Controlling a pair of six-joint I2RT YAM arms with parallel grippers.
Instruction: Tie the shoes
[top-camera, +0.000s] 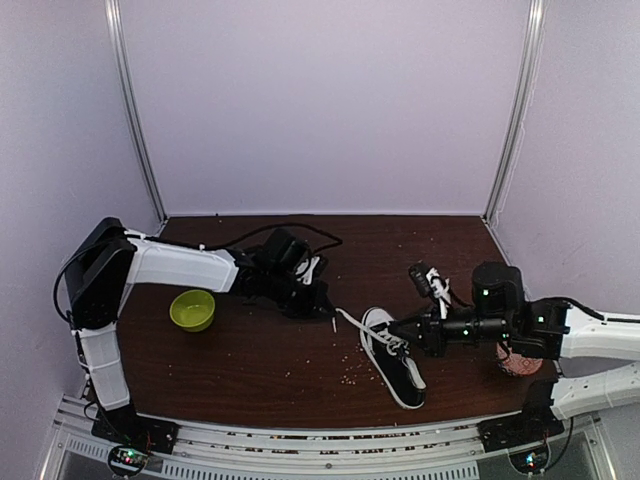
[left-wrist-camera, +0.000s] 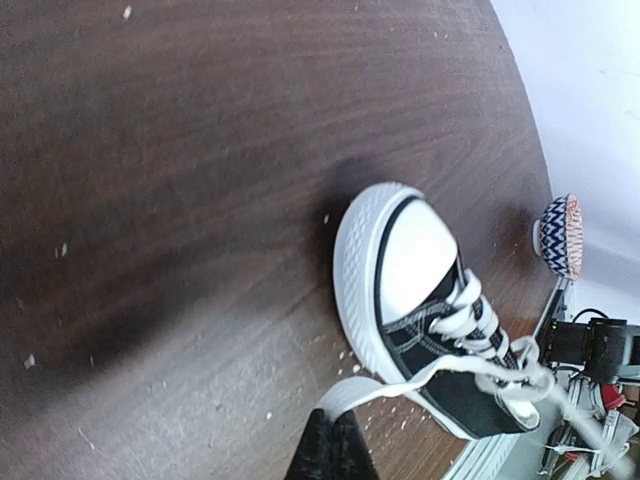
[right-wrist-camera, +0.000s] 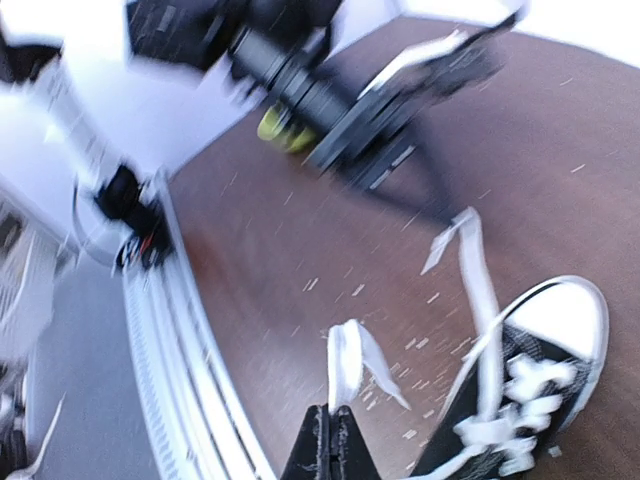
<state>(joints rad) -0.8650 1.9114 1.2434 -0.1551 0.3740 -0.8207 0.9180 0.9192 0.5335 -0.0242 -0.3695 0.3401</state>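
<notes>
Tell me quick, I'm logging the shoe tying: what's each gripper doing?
Left gripper: shut on a white lace end.
Right gripper: shut on the other lace end.

Lab cell: blank walls (top-camera: 320, 100), rail-mounted robot arms (top-camera: 180, 265).

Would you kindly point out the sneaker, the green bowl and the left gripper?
sneaker (left-wrist-camera: 415, 250): left wrist view, white toe cap.
green bowl (top-camera: 192, 323): top view, near wall.
left gripper (left-wrist-camera: 334, 425): left wrist view, closed fingertips.

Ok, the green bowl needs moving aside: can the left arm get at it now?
Probably not yet: its fingers are shut on a lace of the sneaker, though the green bowl sits uncovered nearby.
</notes>
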